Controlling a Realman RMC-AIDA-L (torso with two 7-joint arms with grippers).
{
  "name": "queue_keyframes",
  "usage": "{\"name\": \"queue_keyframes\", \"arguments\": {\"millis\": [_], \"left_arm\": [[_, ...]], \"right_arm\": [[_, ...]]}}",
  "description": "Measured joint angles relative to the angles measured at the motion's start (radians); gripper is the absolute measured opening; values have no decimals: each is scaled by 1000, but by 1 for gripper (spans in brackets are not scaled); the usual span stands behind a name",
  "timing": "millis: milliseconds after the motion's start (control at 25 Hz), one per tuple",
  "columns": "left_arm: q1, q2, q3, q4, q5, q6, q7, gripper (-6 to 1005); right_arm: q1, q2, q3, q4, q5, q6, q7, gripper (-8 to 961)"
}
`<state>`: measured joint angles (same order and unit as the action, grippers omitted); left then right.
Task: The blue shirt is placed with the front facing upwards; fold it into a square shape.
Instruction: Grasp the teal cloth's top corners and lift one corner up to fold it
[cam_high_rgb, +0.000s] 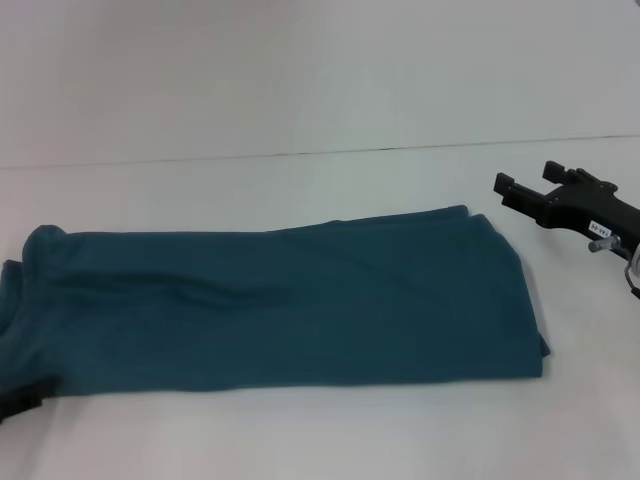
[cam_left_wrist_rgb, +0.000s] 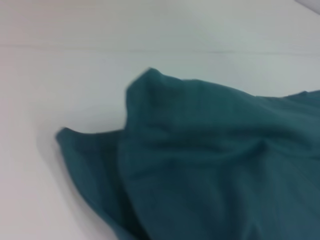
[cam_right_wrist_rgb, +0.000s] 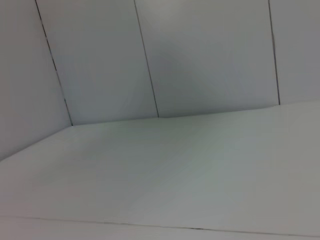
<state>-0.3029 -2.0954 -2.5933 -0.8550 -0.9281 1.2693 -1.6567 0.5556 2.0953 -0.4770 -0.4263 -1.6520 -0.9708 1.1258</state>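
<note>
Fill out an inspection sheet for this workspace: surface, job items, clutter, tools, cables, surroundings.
Surface: white table, plain, with one thin seam line across the far side.
Job's things: blue shirt lies folded into a long band across the table; no lettering visible; its left end is bunched.
Clutter: nothing seen.
Tools: right tool is open, beyond the shirt's right end, not touching it. Left tool shows only as a dark tip at the shirt's near-left corner.
Cables: a short one on the right tool.
Surroundings: white panelled wall behind the table.
</note>
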Motion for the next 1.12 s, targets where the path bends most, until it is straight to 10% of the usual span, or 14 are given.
{"name": "queue_keyframes", "arguments": {"millis": [440, 840, 1120], "left_arm": [[7, -1, -9, -84, -6, 1, -17, 868], [-13, -61, -151, -201, -197, -31, 12, 870], [-84, -65, -138, -38, -297, -31, 80, 861]], "right_arm": [[6, 0, 0, 0, 0, 2, -2, 883], [17, 0, 0, 21, 0, 2, -20, 883], [35, 0, 0, 57, 0, 2, -36, 885]]}}
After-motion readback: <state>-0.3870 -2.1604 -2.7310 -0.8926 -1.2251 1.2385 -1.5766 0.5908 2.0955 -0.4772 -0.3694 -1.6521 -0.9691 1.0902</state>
